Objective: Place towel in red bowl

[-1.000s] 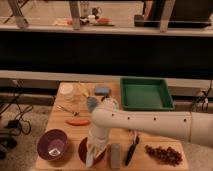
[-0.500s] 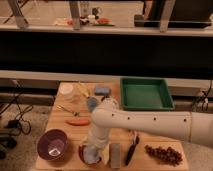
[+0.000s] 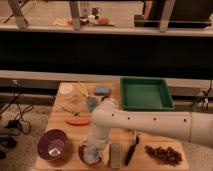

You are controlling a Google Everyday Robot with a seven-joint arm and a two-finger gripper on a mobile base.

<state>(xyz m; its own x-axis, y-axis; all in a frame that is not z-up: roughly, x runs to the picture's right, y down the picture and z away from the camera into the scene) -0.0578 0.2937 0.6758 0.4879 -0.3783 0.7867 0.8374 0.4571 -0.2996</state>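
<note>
My gripper [image 3: 95,148] hangs over the front of the wooden table [image 3: 59,129]; speckled floor [image 3: 29,131] left, dark wall [image 3: 100,55] behind.

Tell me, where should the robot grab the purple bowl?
Probably by the rim of the purple bowl, coming straight down from above. It stands upright and open, so its thin wall is the only part narrow enough to pinch; the whole bowl looks too wide. The rim side away from the red bowl looks freest, since the gripper is low over that bowl.
</note>
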